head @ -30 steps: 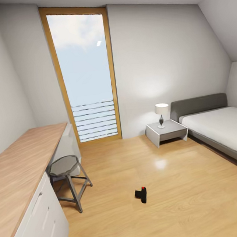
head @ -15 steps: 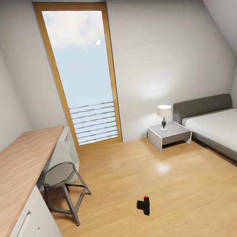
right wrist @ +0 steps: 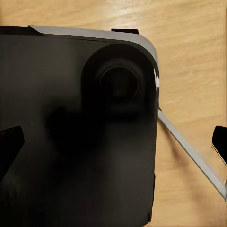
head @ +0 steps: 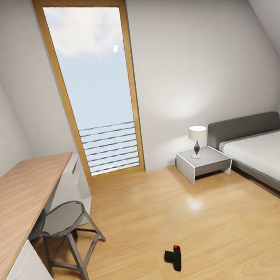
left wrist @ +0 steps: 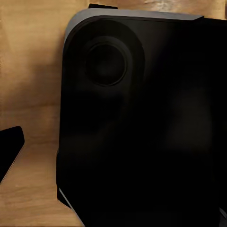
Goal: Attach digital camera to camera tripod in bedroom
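Head view gives me the bedroom: the digital camera lies on the light wood floor, low in the middle of my picture, its red button facing up. To its left stands a grey stool tucked against the long wooden table. Ahead is a tall wood-framed window; to the right, a white nightstand carrying a small lamp, and just beside it the grey bed.

From both wrist views I get the robot's dark base over wood floor, with black tips of the left fingers and right fingers at the frame edges. I cannot tell how wide either pair stands.
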Controlling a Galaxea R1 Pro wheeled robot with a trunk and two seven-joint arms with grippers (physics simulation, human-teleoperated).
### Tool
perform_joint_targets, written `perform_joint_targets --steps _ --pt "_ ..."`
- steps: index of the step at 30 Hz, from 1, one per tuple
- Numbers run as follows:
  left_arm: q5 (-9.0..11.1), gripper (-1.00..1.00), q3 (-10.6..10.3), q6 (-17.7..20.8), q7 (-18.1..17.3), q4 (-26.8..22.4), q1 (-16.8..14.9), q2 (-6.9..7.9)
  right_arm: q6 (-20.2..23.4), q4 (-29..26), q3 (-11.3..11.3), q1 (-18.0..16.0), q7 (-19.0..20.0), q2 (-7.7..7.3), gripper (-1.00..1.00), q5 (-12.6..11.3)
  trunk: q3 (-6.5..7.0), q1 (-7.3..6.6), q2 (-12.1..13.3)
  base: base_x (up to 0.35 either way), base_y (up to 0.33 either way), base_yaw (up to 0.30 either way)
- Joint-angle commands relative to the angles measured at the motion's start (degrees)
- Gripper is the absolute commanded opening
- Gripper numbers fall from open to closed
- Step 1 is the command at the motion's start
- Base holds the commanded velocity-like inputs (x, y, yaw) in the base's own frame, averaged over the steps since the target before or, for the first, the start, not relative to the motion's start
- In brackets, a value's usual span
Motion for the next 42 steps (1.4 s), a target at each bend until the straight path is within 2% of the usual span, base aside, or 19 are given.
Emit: perform_joint_targets --steps 1,16,42 --pt "0.57 1.00 0.00 -0.03 0.00 -0.05 0.01 -0.01 -0.17 -0.01 0.01 0.00 -0.02 0.00 1.00 0.05 -0.04 0.03 -0.02 0.325 0.000 0.000" --pt "0.57 1.00 0.00 -0.03 0.00 -0.05 0.01 -0.01 -0.23 -0.01 -0.22 0.00 -0.08 0.04 1.00 0.04 -0.04 0.03 -0.02 0.325 0.000 -0.026" --pt "0.57 1.00 0.00 -0.11 0.00 -0.05 0.01 -0.02 -0.16 -0.01 -0.07 0.00 -0.11 0.04 1.00 0.03 -0.04 0.03 -0.02 0.311 0.000 -0.225"
